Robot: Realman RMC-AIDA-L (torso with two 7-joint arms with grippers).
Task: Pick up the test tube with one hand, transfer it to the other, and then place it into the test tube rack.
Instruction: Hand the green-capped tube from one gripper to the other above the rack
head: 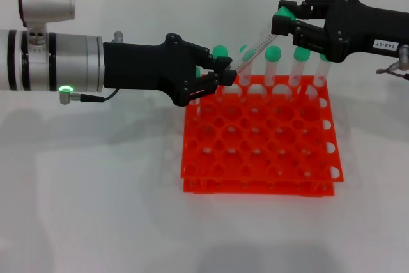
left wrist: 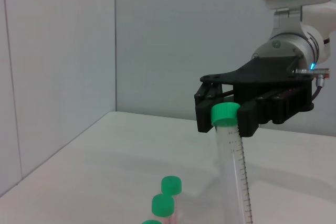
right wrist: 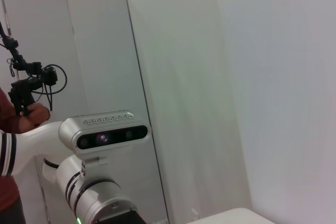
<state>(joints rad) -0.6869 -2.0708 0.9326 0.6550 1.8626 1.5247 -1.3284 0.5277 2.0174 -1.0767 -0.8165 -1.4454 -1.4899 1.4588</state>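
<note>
The left gripper (head: 220, 75) has its fingers pinched on the lower end of the test tube (head: 255, 49), and the right gripper (head: 289, 22) has its fingers closed around the tube's green-capped upper end, so both grippers hold the 1 tube at once, in the air above the back rows of the test tube rack (head: 262, 145). The tube's long axis runs on a slant, cap end up and toward the right gripper, closed tip down toward the left gripper; in the left wrist view the cap sits right at the right gripper's fingers (left wrist: 247, 116). The handover looks nearly complete: the left fingers probably need to let go next. The tube must then be tipped upright, tip down, over a free hole. Other green-capped tubes (head: 273, 62) stand in the rack's back row, just beside the held tube.
</note>
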